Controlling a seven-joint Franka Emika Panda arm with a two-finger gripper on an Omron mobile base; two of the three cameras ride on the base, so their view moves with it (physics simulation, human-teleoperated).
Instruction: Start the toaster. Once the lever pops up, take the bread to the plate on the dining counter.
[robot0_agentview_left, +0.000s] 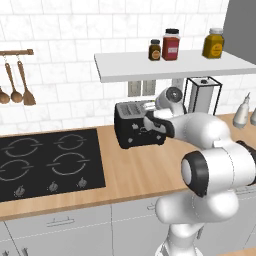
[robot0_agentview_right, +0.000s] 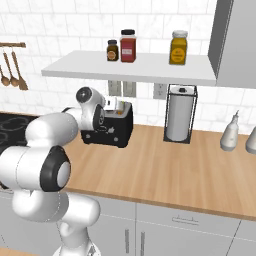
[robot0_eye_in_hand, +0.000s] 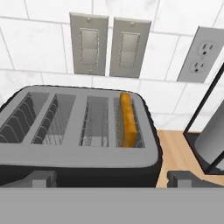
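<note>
Four slots across the top of the toaster (robot0_eye_in_hand: 83, 127), seen from the hand view, with the bread (robot0_eye_in_hand: 127, 119) standing on edge in the rightmost one, crust up, sunk low enough that only its top edge clears the wire guides. Set there so the slice can brown once the lever goes down; lever itself hidden below the near edge, so cannot tell whether it is up or down.

Gripper (robot0_eye_in_hand: 113, 179) released, jaws spread as wide as they go, holding nothing, tips poking up on either side of the toaster's near right corner. Hovering just in front of and above the toaster, looking down on it, probably lining up for a push on the lever at the front face rather than a grab at the slice.

From the left base view, toaster (robot0_agentview_left: 135, 125) black and boxy, sitting on the wall-side wooden counter (robot0_agentview_left: 135, 170) between the hob (robot0_agentview_left: 50, 160) and a paper-towel stand (robot0_agentview_left: 202, 95), pushed back toward the tiled wall under a shelf (robot0_agentview_left: 170, 65) of jars. Wrist bent over the toaster's right end, hiding part of it.

Task judged partly done: toasting to start, bread already carried. Next move likely a short descent onto the lever; risk of sliding off it, given how small it is
</note>
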